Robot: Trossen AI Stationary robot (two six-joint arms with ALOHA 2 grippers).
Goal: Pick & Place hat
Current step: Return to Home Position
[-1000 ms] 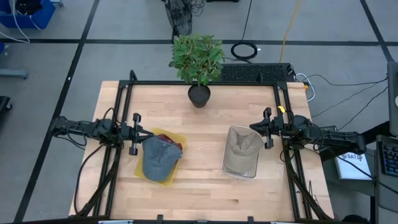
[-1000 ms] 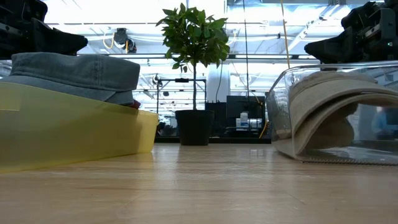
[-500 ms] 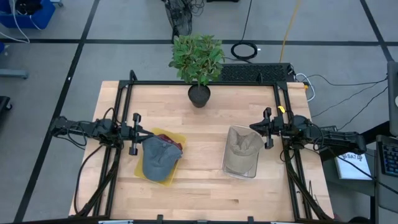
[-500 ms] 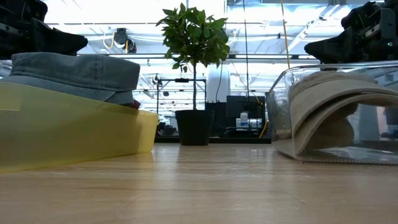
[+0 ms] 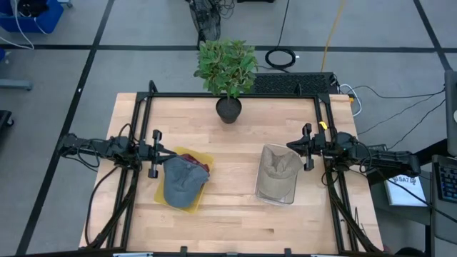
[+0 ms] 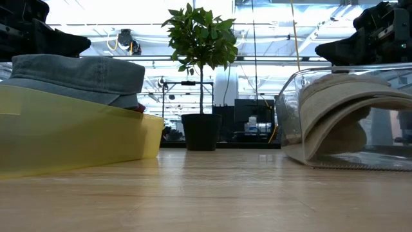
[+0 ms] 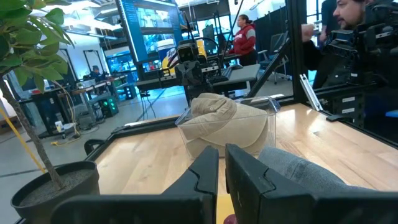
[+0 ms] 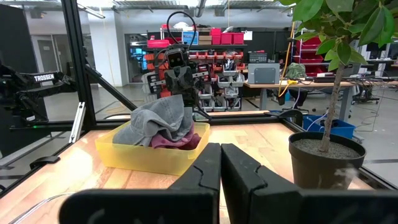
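Matte black left gripper (image 5: 161,152) and right gripper (image 5: 291,147), looped dark cables (image 5: 84,153).

The surface (image 5: 235,146) is light planked wood with a smooth satin finish, the yellow bin (image 6: 77,135) is translucent glossy plastic, the clear bin (image 6: 291,109) is transparent glossy plastic, the gray cap (image 6: 84,74) and tan cap (image 6: 360,96) are matt woven cloth, and the pot (image 6: 201,132) is matt black.

Bare table (image 5: 235,178) between yellow bin (image 5: 191,154) and clear bin (image 5: 275,198); plant (image 5: 228,108) at rear

Plant (image 5: 228,107) on counter (image 5: 235,218), rear centre. Bin (image 5: 161,195) holding caps (image 5: 182,180) sits front-left of plant; tub (image 5: 274,199) holding hat (image 5: 279,165) front-right.
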